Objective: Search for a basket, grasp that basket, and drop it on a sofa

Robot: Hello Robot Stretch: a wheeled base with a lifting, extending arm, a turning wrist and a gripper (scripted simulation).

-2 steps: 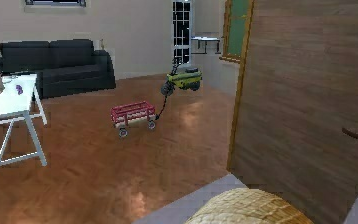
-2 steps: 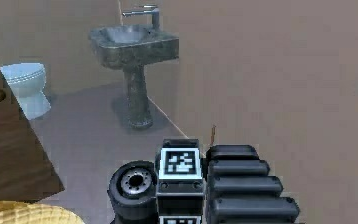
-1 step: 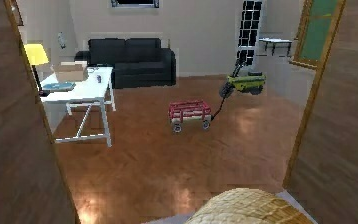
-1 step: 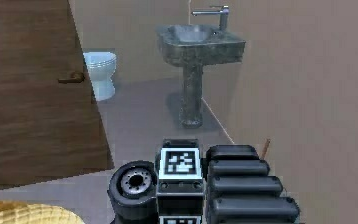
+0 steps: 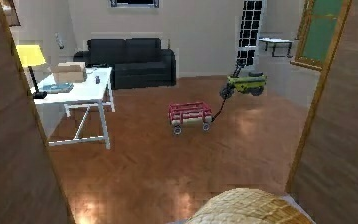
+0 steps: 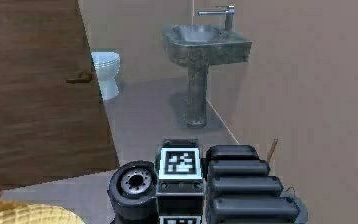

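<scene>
The biggest thing is the wood floor [image 5: 157, 160], brown and shiny, running far into the room. At its far end, a bit to the left, stands the sofa [image 5: 124, 62]. It is dark, boxy and soft-looking, with its long side flat along the far wall. The basket must end up there, so the way to go is straight ahead through the doorway. The arm reaches out to the side, not toward the sofa, so I think the robot will need to turn once it is near.

In the arm side view a flat brown door [image 6: 37, 90] stands on the left. Past it are a grey stone sink [image 6: 202, 50] on 1 thick leg and a smooth white toilet [image 6: 107, 70].

A white table [image 5: 82, 100] with thin legs sits left of the path, with a tan box [image 5: 70, 72] on top. A red wagon [image 5: 190, 115] sits right of the path.

The basket [image 5: 242, 208] looks like a tan, woven, round hump at the near edge. It has no long side that I can see. A tan bit of it [image 6: 22, 213] lies near, just left of the claw [image 6: 127, 192]. The claw's dark body sits beside 2 white marked squares [image 6: 183, 165]. Its far end is too hard to make out, so I cannot tell if it is grasping anything.
</scene>
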